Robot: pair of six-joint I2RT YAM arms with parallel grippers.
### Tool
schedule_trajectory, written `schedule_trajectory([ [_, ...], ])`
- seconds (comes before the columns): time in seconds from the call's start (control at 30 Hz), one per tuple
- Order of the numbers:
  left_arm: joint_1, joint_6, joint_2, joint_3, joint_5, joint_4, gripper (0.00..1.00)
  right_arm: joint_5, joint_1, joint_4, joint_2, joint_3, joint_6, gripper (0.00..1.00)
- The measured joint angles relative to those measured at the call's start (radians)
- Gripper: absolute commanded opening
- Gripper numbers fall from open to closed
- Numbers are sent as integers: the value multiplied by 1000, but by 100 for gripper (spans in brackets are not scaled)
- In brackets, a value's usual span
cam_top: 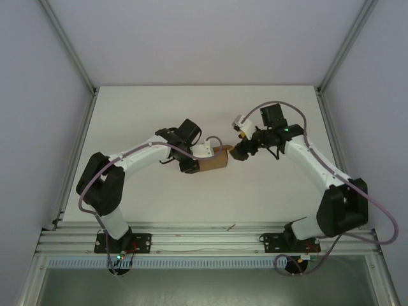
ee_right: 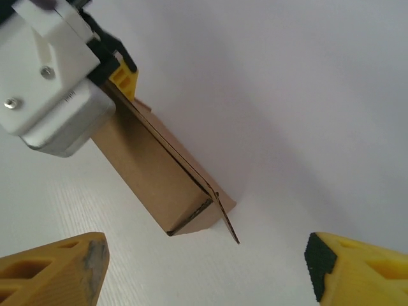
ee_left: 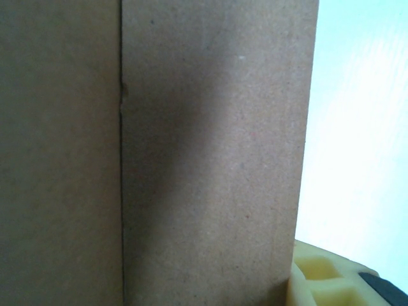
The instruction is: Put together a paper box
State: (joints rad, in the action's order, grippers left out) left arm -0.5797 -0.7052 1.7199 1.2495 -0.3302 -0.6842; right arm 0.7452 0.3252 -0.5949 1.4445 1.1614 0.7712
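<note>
A white tabletop [cam_top: 159,204] sits between plain white enclosure walls [cam_top: 204,38], with slanting aluminium posts [cam_top: 69,44] at the back corners. A grooved aluminium rail [cam_top: 204,239] runs along its near edge.

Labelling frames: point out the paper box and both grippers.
paper box [ee_right: 143,169]: right wrist view, long brown side.
left gripper [cam_top: 199,160]: top external view, where it clamps the box.
right gripper [ee_right: 204,260]: right wrist view, midway between its fingertips.

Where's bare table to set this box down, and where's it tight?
Free: the far table strip along the back wall, and the strip between the paper box and the near rail. Crowded: mid-table, where the left gripper holds the box and the open right gripper sits off its end.
</note>
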Motion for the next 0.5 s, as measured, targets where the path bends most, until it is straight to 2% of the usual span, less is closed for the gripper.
schedule_trajectory([
  [0.2, 0, -4, 11, 24, -4, -42, 43, -68, 21, -54, 118, 85, 67, 60],
  [0.5, 0, -12, 33, 53, -7, -65, 43, -98, 43, -143, 220, 189, 122, 49],
])
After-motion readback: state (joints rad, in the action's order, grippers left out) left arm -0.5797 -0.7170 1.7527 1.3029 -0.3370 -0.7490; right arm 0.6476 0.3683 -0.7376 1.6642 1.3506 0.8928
